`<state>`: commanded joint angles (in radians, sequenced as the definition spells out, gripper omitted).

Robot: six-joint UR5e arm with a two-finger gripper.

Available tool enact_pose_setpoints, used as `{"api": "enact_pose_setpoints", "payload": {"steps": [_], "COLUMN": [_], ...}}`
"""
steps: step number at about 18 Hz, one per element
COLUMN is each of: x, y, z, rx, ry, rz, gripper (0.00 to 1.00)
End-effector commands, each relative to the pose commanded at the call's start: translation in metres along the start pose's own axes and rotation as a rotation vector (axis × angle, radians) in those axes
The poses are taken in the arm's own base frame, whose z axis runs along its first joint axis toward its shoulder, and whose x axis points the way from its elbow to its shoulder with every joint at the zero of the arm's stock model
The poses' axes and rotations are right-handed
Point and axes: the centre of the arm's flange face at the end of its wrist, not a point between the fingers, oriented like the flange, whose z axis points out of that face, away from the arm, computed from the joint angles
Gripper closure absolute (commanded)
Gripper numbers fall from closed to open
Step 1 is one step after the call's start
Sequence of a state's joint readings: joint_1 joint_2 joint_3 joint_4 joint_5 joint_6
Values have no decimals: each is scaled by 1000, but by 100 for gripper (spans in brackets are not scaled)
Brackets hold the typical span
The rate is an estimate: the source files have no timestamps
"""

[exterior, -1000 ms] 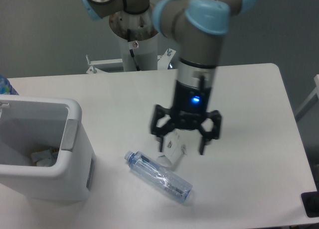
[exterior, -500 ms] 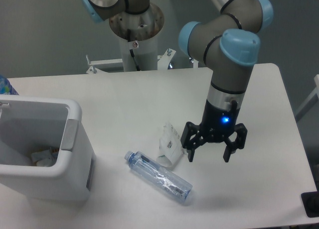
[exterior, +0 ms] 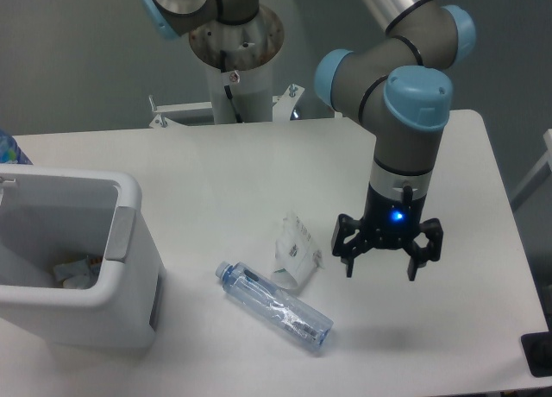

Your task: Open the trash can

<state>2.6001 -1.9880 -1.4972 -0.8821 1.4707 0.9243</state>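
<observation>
The trash can (exterior: 129, 315) is a white boxy bin at the left edge of the table, with a grey push tab (exterior: 120, 234) on its right rim. Its top stands open and scraps of rubbish show inside. The lid is not visible. My gripper (exterior: 380, 271) hangs over the table at the right, far from the bin, fingers spread open and holding nothing.
A clear plastic bottle (exterior: 274, 307) with a blue cap lies on the table between bin and gripper. A crumpled white wrapper (exterior: 294, 252) lies just above it. The arm's base column (exterior: 235, 60) stands behind the table's far edge.
The gripper has moved right across the table, from above the wrapper to the right side, staying open. The bin, bottle and wrapper have stayed put.
</observation>
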Motion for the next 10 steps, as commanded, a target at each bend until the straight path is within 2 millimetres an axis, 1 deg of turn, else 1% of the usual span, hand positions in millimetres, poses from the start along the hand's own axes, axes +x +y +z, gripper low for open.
{"api": "enact_pose_setpoints", "payload": {"steps": [2, 3, 4, 10], "x": [-5, -13, -14, -8], "y": [7, 14, 16, 22], "z": [5, 4, 4, 12], "rx": [-29, -33, -35, -61], "ry": [-2, -7, -5, 0], "rz": [107, 120, 124, 124], "gripper": [0, 0, 0, 0]}}
